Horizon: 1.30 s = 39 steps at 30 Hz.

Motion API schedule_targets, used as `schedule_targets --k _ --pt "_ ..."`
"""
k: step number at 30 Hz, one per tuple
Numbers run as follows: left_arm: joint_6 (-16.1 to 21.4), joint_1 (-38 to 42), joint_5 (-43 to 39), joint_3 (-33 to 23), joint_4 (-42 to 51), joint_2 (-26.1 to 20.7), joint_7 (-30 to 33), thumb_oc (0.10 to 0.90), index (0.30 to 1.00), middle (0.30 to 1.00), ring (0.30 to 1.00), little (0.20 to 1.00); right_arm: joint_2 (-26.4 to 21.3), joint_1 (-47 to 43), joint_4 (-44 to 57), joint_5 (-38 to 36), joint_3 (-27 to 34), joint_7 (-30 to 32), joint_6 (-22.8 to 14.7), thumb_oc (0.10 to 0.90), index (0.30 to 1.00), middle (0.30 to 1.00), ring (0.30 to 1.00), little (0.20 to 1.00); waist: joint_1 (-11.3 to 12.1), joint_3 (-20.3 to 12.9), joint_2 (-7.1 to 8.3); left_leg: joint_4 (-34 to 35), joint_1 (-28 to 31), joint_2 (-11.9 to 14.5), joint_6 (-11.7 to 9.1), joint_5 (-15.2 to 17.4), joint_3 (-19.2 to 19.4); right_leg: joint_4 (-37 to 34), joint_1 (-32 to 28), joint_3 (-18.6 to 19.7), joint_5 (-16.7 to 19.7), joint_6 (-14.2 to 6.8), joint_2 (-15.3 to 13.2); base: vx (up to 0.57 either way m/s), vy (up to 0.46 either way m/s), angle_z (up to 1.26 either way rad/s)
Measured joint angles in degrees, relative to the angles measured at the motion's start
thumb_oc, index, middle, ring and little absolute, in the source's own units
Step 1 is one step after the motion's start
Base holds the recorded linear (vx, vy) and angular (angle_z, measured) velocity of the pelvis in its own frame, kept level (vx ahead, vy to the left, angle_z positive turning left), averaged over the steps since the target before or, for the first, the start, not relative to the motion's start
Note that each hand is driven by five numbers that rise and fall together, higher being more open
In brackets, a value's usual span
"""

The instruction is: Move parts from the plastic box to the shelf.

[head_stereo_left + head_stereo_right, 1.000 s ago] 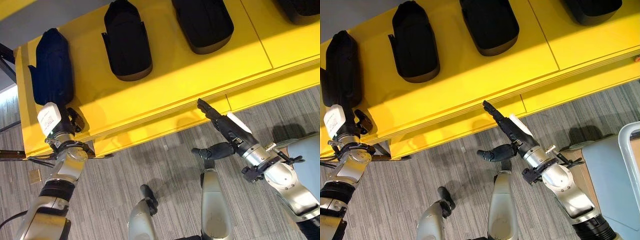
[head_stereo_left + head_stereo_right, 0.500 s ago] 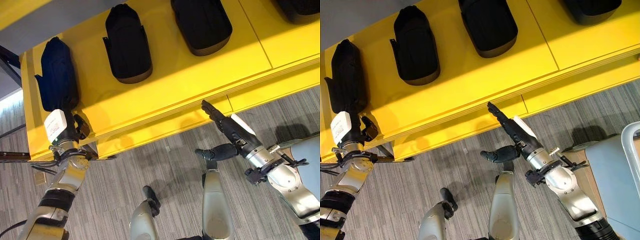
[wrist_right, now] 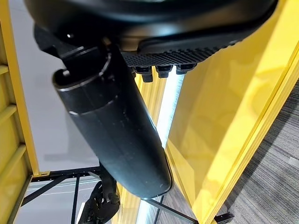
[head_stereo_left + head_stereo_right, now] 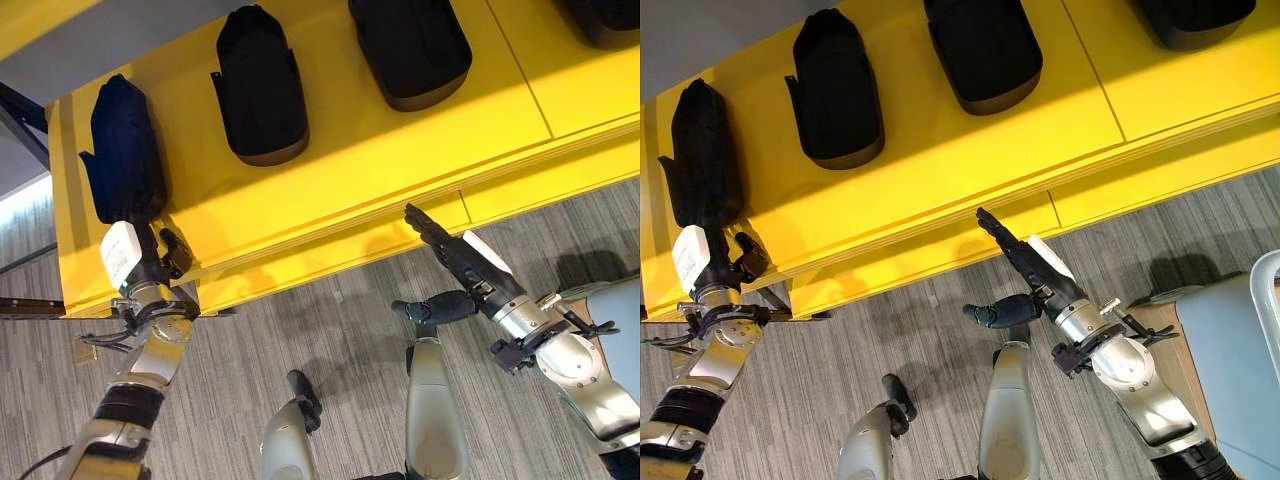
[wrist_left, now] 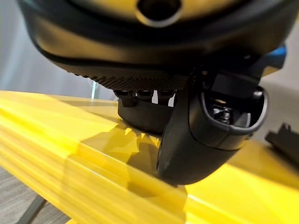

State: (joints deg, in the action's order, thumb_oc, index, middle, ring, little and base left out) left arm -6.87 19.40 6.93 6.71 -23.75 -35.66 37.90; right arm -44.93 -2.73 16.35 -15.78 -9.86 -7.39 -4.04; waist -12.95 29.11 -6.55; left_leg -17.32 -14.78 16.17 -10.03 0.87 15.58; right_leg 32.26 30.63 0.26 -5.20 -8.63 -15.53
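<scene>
A yellow shelf [image 4: 400,150] carries several black parts: one at the far left [image 4: 122,150], one beside it [image 4: 260,85], a third further right [image 4: 410,45]. My left hand [image 4: 140,250] rests at the shelf's front edge, right against the near end of the leftmost part. Its fingers look straight and its thumb [image 5: 210,135] stands apart over the yellow board. My right hand [image 4: 460,262] hovers over the floor just before the shelf's front edge, open and holding nothing, fingers pointing at the shelf, thumb [image 3: 112,126] spread out.
A grey-blue plastic box [image 4: 1230,350] stands at the lower right by my right arm. Another black part [image 4: 605,20] lies at the shelf's far right. Grey striped carpet [image 4: 340,330] lies before the shelf, and a dark metal frame [image 4: 20,115] borders its left end.
The whole view has shifted slightly. My left hand has moved a little back and to the right over the shelf, the leftmost part with it; my right hand keeps its place.
</scene>
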Motion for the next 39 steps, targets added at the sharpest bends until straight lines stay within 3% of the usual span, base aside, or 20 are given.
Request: schedule_targets --k 6,7,10,16,22,29,33,39 --pt "1.2 4.0 0.0 -3.2 -4.3 0.3 7.3 0.9 1.0 1.0 1.0 1.0 -0.4 -0.8 0.0 0.0 0.0 0.3 0.0 0.9 1.0 1.0 1.0 1.0 0.3 0.0 0.06 -0.6 -0.1 0.1 -0.4 0.0 -0.2 1.0 0.3 0.0 -0.5 0.4 0.0 0.02 0.008 0.01" --pt "1.2 8.8 0.0 -3.8 -9.7 -0.9 9.1 0.9 1.0 1.0 1.0 1.0 -0.5 -1.6 0.0 -0.1 -0.2 0.3 0.0 0.9 1.0 1.0 1.0 1.0 0.1 0.0 0.07 -0.8 -0.2 0.1 -0.5 0.0 -0.2 1.1 0.3 0.1 -0.4 0.4 0.0 0.0 0.0 0.0" --pt "1.5 13.5 0.0 -4.1 -15.2 -4.4 10.9 0.9 1.0 1.0 1.0 1.0 -0.7 -2.7 0.0 -0.1 -0.6 0.2 0.0 0.9 1.0 1.0 1.0 1.0 -0.9 0.0 0.12 -1.3 -1.1 0.3 -0.6 0.1 -0.2 1.3 1.0 0.1 -0.4 0.4 0.0 0.0 0.0 0.0" --pt "5.5 20.1 0.2 -3.3 -15.7 -6.3 16.7 0.9 1.0 1.0 1.0 1.0 -0.7 -2.3 0.0 -0.2 -0.7 0.4 0.1 0.9 1.0 1.0 1.0 1.0 -1.7 0.0 0.27 -1.4 -1.1 0.7 -0.9 0.3 -0.1 1.0 1.1 0.1 -0.3 0.5 0.6 0.01 -0.027 -0.03" --pt "10.3 19.4 1.2 -3.4 -11.9 -6.3 20.9 0.9 1.0 1.0 1.0 1.0 0.7 -1.7 0.0 -0.1 -1.2 1.2 0.1 0.9 1.0 1.0 1.0 1.0 -2.1 0.0 2.53 -1.9 -1.3 0.8 -1.0 0.6 -0.1 1.0 0.9 0.2 -0.1 0.6 0.8 0.0 -0.063 -0.01" --pt "14.3 5.4 5.1 -3.7 6.0 -5.5 19.5 0.9 1.0 1.0 1.0 1.0 3.1 2.5 0.0 0.0 -1.0 2.9 -1.4 0.9 1.0 1.0 1.0 1.0 -0.2 -0.1 3.73 -1.9 -1.1 1.0 -0.9 0.8 -0.4 -0.4 -0.4 -0.3 0.6 0.4 0.8 0.0 -0.072 0.02" --pt "14.9 -4.0 8.2 -3.5 17.6 -0.7 15.2 0.9 1.0 1.0 1.0 1.0 4.6 4.0 0.0 0.1 -0.5 4.3 -2.2 0.9 1.0 1.0 1.0 1.0 2.3 0.0 4.17 -3.1 -1.5 1.3 -0.7 1.0 -1.5 -0.3 -1.4 -1.2 0.6 0.5 0.8 -0.04 -0.077 0.09" --pt "16.1 -7.1 9.7 -3.6 19.8 1.0 13.8 0.9 1.0 1.0 1.0 1.0 9.2 5.0 -0.1 1.9 -0.2 6.2 -3.6 0.9 1.0 1.0 1.0 1.0 3.8 -0.1 4.6 -3.9 -2.7 1.4 0.0 1.5 -3.4 -2.9 -3.1 -2.5 0.9 0.2 0.8 0.04 -0.016 0.14"
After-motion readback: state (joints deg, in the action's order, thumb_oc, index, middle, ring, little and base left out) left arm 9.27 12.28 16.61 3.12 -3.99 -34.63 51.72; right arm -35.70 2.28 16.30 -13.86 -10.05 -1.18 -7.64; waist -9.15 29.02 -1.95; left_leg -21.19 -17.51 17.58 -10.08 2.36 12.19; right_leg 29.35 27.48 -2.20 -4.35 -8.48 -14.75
